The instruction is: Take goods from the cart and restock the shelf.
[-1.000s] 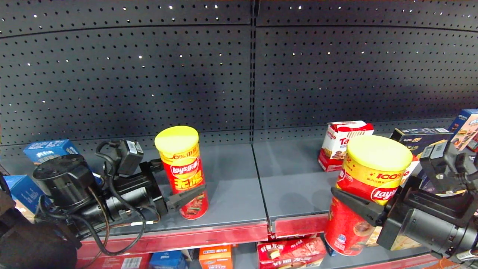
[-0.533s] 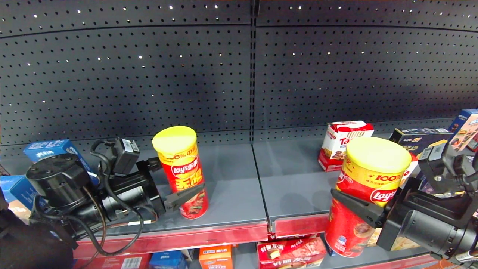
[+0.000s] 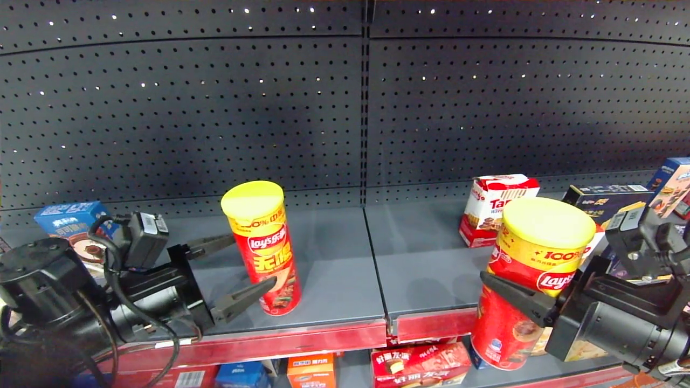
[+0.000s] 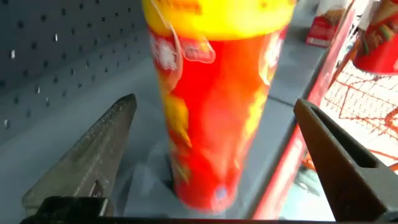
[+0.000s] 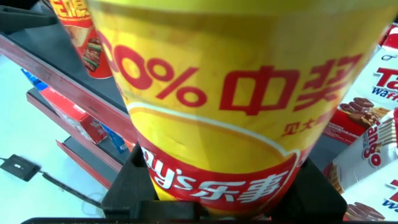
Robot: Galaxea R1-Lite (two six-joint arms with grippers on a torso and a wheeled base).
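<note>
Two chip cans, red with yellow lids, are the goods in play. Closest to me is the held can point(image 3: 531, 275). It is well to the right of the standing can point(image 3: 264, 248) and nearer than it, out in front of the red front rail point(image 3: 302, 339) rather than over the shelf point(image 3: 334, 280). The right gripper point(image 3: 525, 293) is clamped round its middle, with one black finger lying across the label. The can leans a little, its lid tipped away from the standing can.

Below the standing can, on the lower tier, sit an orange box point(image 3: 311, 372) and, further right, a flat red box point(image 3: 418, 364).

A step further in, the left gripper point(image 3: 253, 261) comes in from the left of the standing can with its jaws spread wide. Its fingers point(image 3: 240, 299) pass one on each side of the tube. From the wrist camera there is a gap on both sides, so nothing is gripped.

The standing can itself is upright on the shelf, just left of the seam between the two grey boards.

Behind it and far to the left lies a blue box point(image 3: 70, 215). Behind it to the right stands a white-and-red box point(image 3: 498, 207), with a dark box point(image 3: 604, 196) beyond that. The black pegboard point(image 3: 215, 108) closes off the back.
</note>
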